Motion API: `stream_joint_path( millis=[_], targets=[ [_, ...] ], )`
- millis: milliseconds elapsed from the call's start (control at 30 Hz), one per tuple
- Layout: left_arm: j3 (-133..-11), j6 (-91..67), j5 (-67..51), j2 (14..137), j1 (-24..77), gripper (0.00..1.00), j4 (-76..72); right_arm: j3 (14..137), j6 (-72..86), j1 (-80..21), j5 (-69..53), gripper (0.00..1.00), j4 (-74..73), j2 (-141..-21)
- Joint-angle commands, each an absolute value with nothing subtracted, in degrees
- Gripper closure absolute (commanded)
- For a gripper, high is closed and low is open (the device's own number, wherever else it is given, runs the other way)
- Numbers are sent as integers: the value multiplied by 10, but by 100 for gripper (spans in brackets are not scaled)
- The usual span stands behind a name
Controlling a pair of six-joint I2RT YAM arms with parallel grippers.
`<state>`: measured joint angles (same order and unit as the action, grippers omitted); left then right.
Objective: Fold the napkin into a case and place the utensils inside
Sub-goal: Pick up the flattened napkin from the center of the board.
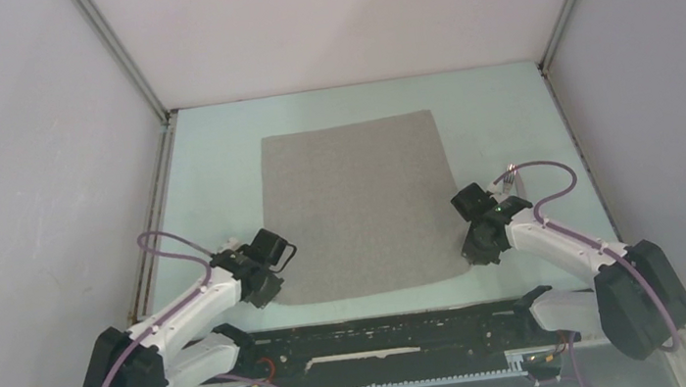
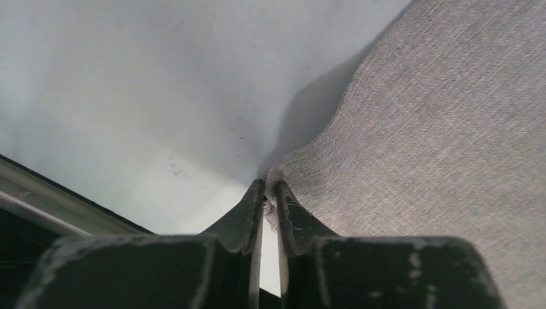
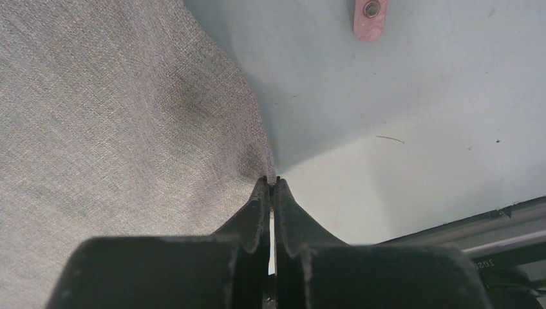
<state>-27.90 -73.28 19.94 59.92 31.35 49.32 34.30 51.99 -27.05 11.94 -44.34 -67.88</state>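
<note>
Although the left gripper [image 2: 269,188] covered the near left corner of the napkin [image 1: 358,206] from above, its wrist view showed the jaws pinching that corner just off the table [image 1: 218,169]. The napkin otherwise lay flat. The right gripper [image 3: 272,182] was clamped on the near right corner. Beyond it, the right arm [image 1: 562,241] hid most of the utensils [image 1: 509,174]; only metal tips and a cut-off pink handle [image 3: 370,18] showed.

Illumination bright, diffuse, from overhead — no glare noted. Top view sharp throughout. Wrist views: napkin [image 2: 438,129] weave crisp; its raised edge throws a dark, soft-edged shadow on the table [image 2: 129,96]. Bottom foreground of both out of focus.
</note>
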Motion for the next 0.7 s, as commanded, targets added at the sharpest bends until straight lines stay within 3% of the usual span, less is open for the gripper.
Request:
stream_joint_path(
  millis=[0, 67, 200, 333, 667],
  targets=[
    [-258, -726, 202, 594, 310, 93, 439, 362, 519, -274, 137, 100, -442, -670],
    [-256, -725, 198, 580, 311, 100, 441, 362, 519, -275, 136, 100, -442, -671],
    [-255, -727, 198, 545, 311, 100, 454, 363, 515, -275, 139, 100, -442, -668],
    [-277, -733, 179, 555, 311, 65, 508, 366, 512, -275, 137, 100, -441, -667],
    [-294, -734, 174, 587, 319, 49, 535, 366, 511, -274, 141, 100, -444, -661]
  ],
)
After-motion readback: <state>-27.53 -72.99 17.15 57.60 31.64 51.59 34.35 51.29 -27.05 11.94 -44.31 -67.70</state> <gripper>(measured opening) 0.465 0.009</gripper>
